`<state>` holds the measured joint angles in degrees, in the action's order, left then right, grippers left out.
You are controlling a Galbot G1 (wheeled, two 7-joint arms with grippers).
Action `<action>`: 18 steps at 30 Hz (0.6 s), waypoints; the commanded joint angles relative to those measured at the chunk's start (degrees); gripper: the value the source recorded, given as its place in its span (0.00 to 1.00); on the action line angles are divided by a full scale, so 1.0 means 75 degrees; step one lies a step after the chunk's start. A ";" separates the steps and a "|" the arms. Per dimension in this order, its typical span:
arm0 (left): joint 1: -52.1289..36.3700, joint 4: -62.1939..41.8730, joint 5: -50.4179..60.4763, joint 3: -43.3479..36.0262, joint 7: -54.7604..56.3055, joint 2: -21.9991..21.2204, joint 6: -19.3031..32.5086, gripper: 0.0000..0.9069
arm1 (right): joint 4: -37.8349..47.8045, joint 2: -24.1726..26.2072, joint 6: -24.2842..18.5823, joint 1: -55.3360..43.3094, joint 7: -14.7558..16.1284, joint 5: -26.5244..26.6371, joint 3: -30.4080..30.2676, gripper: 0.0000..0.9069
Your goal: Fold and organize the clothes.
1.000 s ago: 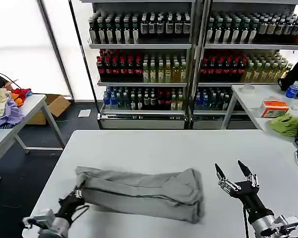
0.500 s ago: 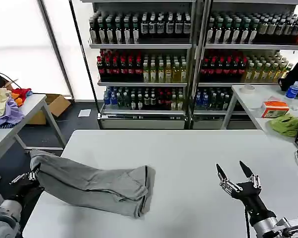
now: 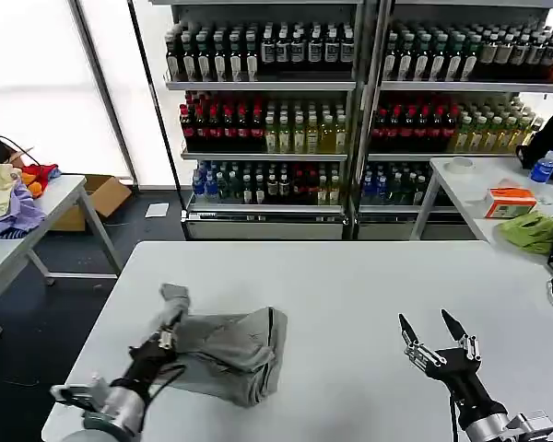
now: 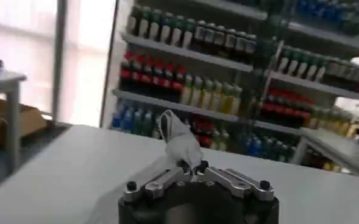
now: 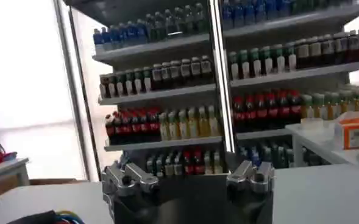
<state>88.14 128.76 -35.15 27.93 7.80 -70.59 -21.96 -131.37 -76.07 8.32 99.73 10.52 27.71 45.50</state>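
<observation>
Shirt (image 3: 226,345) — bunched, long axis left-right | left claw (image 3: 163,339) clamped on its left end | right claw (image 3: 433,333) apart, idle

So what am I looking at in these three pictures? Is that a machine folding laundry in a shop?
Yes, it is a robot with two arms, each ending in a two-fingered gripper. The wide picture comes from a camera on its head, looking down at a white table. The other two come from cameras on its wrists, so each shows its own gripper close up with the drink shelves behind.

On the table lies a grey shirt, bunched and partly folded. The left gripper is shut on one end of it; the left wrist view shows that pinched cloth sticking up from the gripper. The right gripper is open and holds nothing, waiting over the table's right side; its wrist view shows its fingers spread apart.
</observation>
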 commanded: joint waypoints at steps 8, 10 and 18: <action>-0.1127 -0.2370 0.1237 -0.2673 -0.0206 -0.0908 0.0157 1.00 | 0.0074 -0.0194 -0.0070 0.0159 0.0030 -0.0102 -0.0080 1.00; -0.1254 -0.2470 0.1228 -0.2647 -0.0072 -0.1056 0.0148 1.00 | 0.0103 -0.0195 -0.0073 0.0166 0.0039 -0.0091 -0.0101 1.00; -0.0898 -0.1604 0.1281 -0.2271 -0.0077 -0.0996 0.0173 1.00 | 0.0130 -0.0150 -0.0072 0.0103 0.0037 -0.0052 -0.0141 1.00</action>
<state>80.71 115.26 -28.20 12.54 7.05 -76.57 -20.99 -130.61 -77.07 7.86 100.50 10.81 27.32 44.52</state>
